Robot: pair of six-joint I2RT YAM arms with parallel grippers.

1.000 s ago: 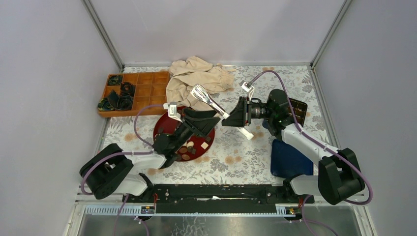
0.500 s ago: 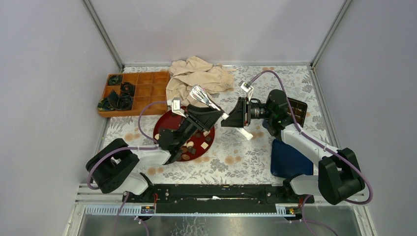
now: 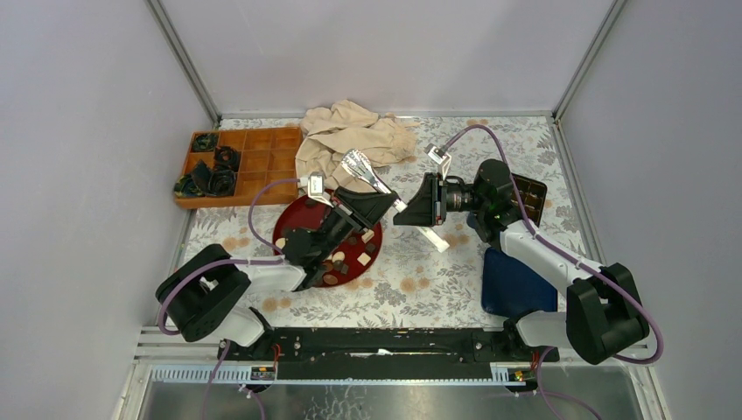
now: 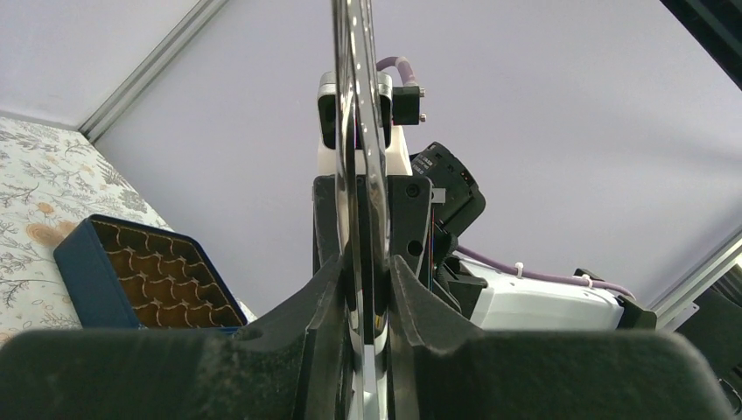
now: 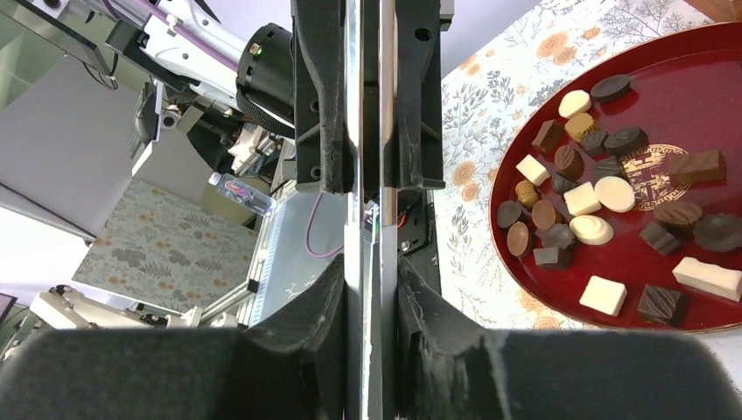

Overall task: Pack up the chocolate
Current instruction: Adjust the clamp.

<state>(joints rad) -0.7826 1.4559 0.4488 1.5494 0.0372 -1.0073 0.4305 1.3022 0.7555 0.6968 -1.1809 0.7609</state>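
Observation:
The chocolate (image 3: 345, 259) lies as several dark, light brown and cream pieces on a red plate (image 3: 284, 229); it also shows in the right wrist view as chocolate (image 5: 593, 229) on the plate (image 5: 687, 109). Metal tongs (image 3: 367, 173) hang above the plate's far edge. My left gripper (image 3: 374, 206) is shut on the tongs (image 4: 360, 131), its pads pressing both arms together. My right gripper (image 3: 409, 212) is shut on the same tongs (image 5: 367, 105) from the other end, facing the left gripper (image 5: 367, 280). The right gripper (image 4: 367, 280) shows just beyond the left fingers.
A dark blue chocolate box (image 3: 529, 196) with brown cells (image 4: 144, 276) sits at the right, its blue lid (image 3: 512, 284) nearer me. A beige cloth (image 3: 350, 136) lies at the back. An orange divided tray (image 3: 236, 162) with dark items stands at the back left.
My left gripper has closed on the tongs. The right gripper's jaws narrowed, squeezing the tong arms. The tongs barely moved.

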